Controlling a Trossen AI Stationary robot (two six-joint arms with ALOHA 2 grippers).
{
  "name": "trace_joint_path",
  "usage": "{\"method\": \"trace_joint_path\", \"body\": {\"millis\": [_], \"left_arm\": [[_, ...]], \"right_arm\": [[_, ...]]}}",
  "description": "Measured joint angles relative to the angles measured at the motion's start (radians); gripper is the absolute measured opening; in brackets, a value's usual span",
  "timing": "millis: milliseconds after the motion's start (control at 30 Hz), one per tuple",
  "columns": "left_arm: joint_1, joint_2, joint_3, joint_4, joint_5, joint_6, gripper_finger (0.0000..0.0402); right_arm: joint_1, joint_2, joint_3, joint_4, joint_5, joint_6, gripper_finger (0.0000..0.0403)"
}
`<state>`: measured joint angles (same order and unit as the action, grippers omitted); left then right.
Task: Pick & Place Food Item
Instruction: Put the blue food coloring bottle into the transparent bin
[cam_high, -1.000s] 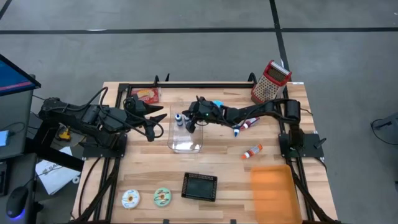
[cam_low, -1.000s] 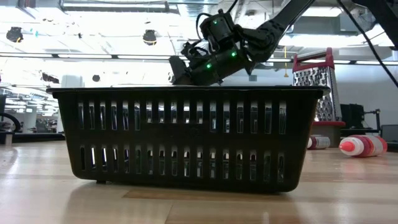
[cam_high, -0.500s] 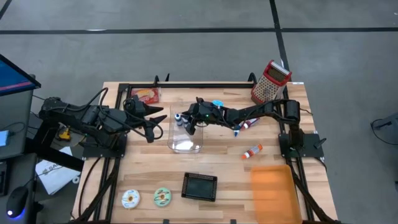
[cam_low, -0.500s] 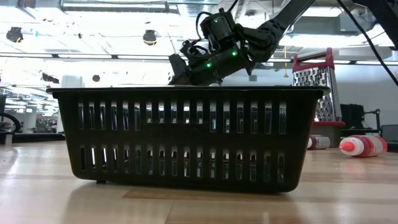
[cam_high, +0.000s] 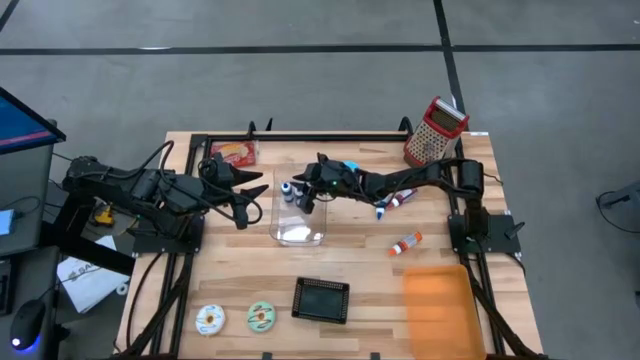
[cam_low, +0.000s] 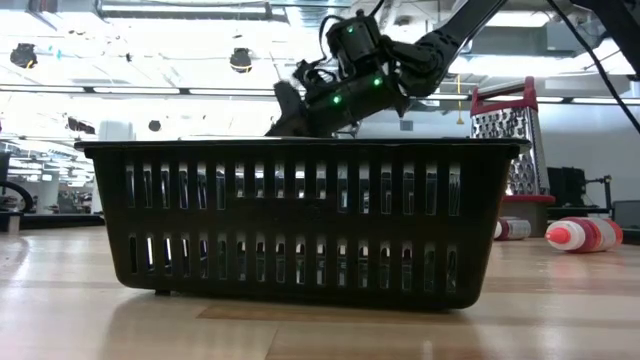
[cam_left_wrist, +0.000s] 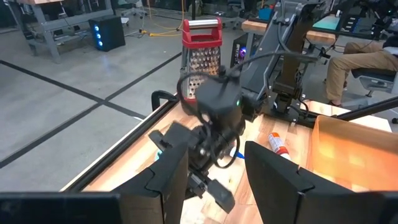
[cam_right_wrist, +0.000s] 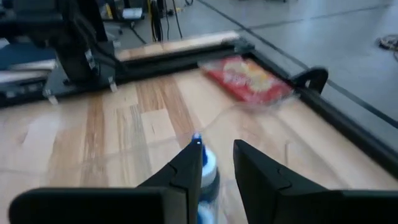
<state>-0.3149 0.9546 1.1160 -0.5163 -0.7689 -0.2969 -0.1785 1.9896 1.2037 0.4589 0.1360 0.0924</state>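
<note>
In the middle of the high view the right gripper (cam_high: 297, 192) reaches over the right side of a clear plastic bin (cam_high: 300, 238), and its own wrist camera shows a small blue-capped white bottle (cam_right_wrist: 204, 176) standing between its dark fingers (cam_right_wrist: 261, 180), which are parted a little around it rather than clamped; whether they touch it I cannot tell. The bottle stands inside the bin's upper half in the high view, so it looks freshly let go or about to be.

The risk I see is in the release. If the bottle rests unevenly, it may topple inside the bin. If the fingers lift at an angle, one could catch the cap and drag the bottle over or nudge the light bin.

The left gripper (cam_high: 243, 196) waits at centre left, fingers spread and empty, just beside the bin; a sideways move could knock it. The red snack packet (cam_high: 233, 152) lies upper left, near the table's back rail, well clear.
</note>
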Motion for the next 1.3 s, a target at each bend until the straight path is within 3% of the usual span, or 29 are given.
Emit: {"method": "trace_joint_path", "body": {"millis": [167,300,433,633,767,900,1067,1200,1300], "left_arm": [[0.0,0.0,0.0,0.0,0.0,0.004,0.0154],[0.0,0.0,0.0,0.0,0.0,0.008,0.0154],[0.0,0.0,0.0,-0.001,0.0,0.022,0.0154],[0.0,0.007,0.0,0.0,0.017,0.032,0.0154],[0.0,0.017,-0.001,0.002,0.017,0.017,0.0154],[0.0,0.032,-0.001,0.002,0.019,0.001,0.0154],[-0.012,0.061,0.0,0.017,0.022,-0.025,0.0154],[-0.025,0.092,-0.001,0.033,0.025,-0.03,0.0154],[-0.034,0.111,-0.001,0.054,0.024,-0.031,0.0154]], "right_arm": [[-0.021,-0.068,0.0,-0.013,0.0,-0.039,0.0089],[-0.041,-0.143,0.001,-0.128,0.004,-0.042,0.0089],[-0.045,-0.236,0.001,-0.4,0.004,-0.026,0.0089],[-0.029,-0.317,0.0,-0.961,0.006,0.158,0.0087],[0.036,-0.35,0.0,-1.149,0.021,0.268,0.0087],[0.122,-0.363,0.002,-1.239,0.126,0.451,0.0088],[0.178,-0.325,-0.03,-1.391,0.3,0.825,0.0088],[0.186,-0.319,-0.096,-1.405,0.293,1.126,0.0088],[0.186,-0.319,-0.132,-1.402,0.274,1.262,0.0088]]}}
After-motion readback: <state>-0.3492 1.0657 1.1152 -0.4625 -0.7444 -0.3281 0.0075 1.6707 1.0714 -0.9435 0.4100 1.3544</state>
